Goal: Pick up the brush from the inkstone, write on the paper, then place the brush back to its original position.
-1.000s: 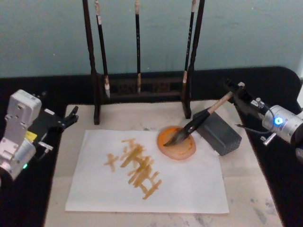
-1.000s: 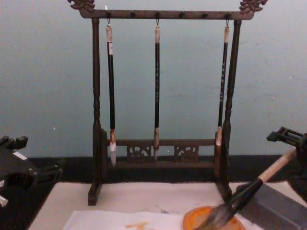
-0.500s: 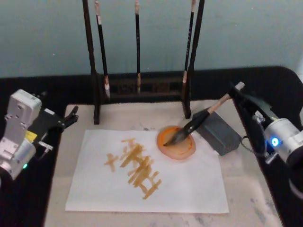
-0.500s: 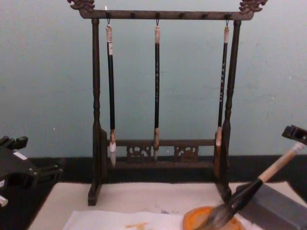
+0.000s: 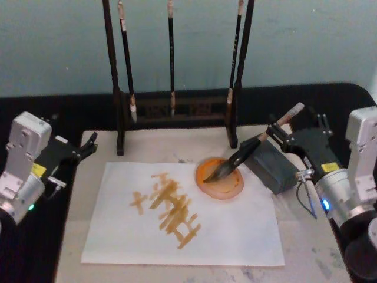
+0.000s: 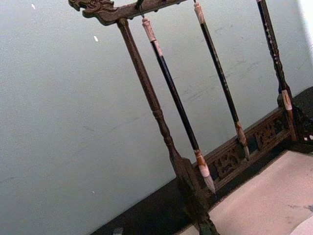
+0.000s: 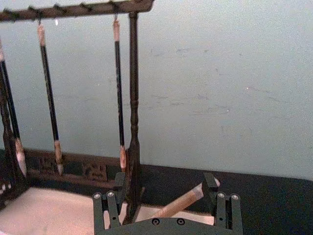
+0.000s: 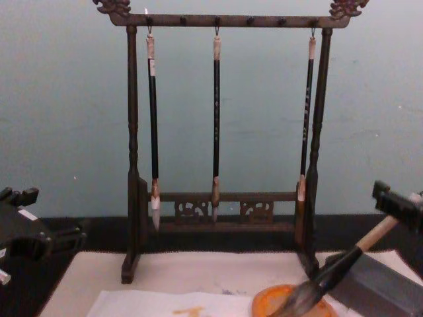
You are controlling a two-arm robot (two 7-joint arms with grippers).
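The brush (image 5: 238, 158) handle is straddled, not clamped, by the wide-open right gripper (image 7: 164, 197) (far right); the bristles are rested in the inkstone (image 5: 222, 184).

Here's the brush (image 5: 250, 147): pale tan handle, black lower section, grey-brown bristles. Under them the inkstone (image 5: 228, 187), orange, paler at its centre. Left of the inkstone, white paper (image 5: 235, 236) with ochre strokes (image 5: 171, 209). Right, a grey block (image 5: 274, 171). Behind, a dark rack (image 5: 109, 71), brown I think.
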